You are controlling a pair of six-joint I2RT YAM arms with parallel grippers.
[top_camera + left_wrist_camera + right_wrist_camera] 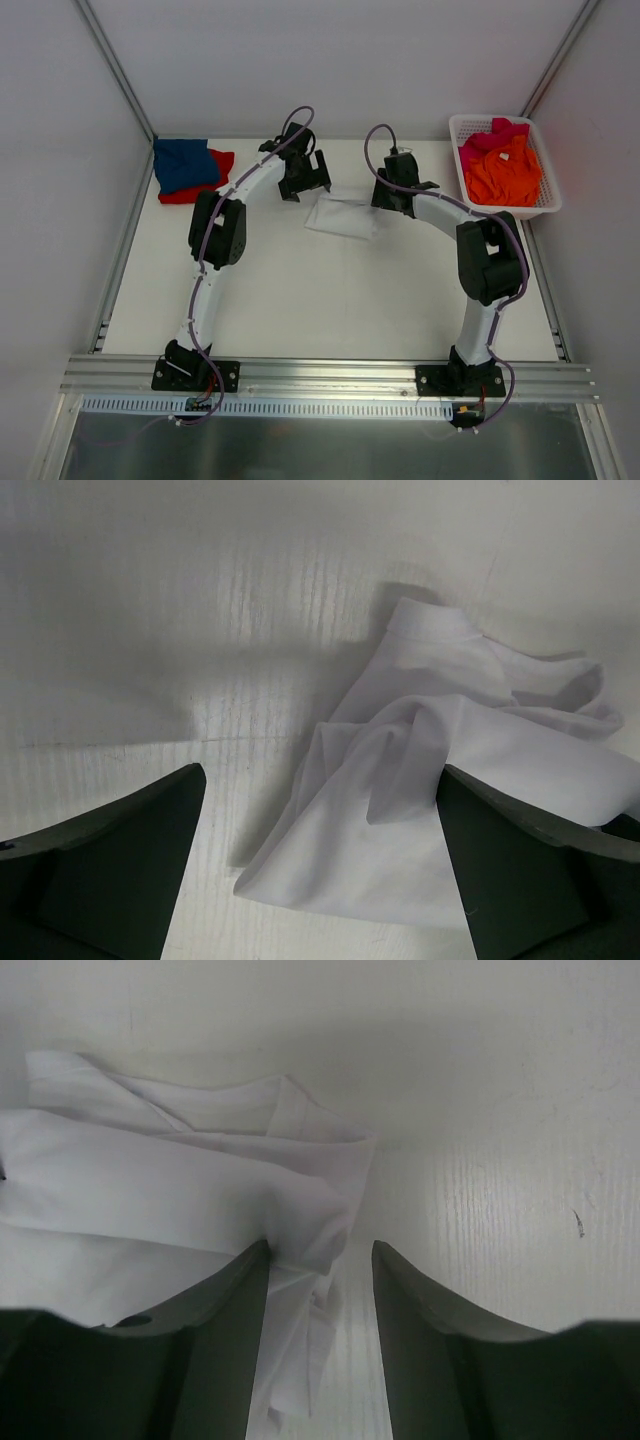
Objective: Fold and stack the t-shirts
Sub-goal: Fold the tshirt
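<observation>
White t-shirt [342, 216], seemingly bunched, basket [512, 211] well apart

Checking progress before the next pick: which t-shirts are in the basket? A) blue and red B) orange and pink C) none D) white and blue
B: the orange t-shirt and pink t-shirt lie in the basket, while the blue t-shirt sits on the red t-shirt at far left.
</observation>
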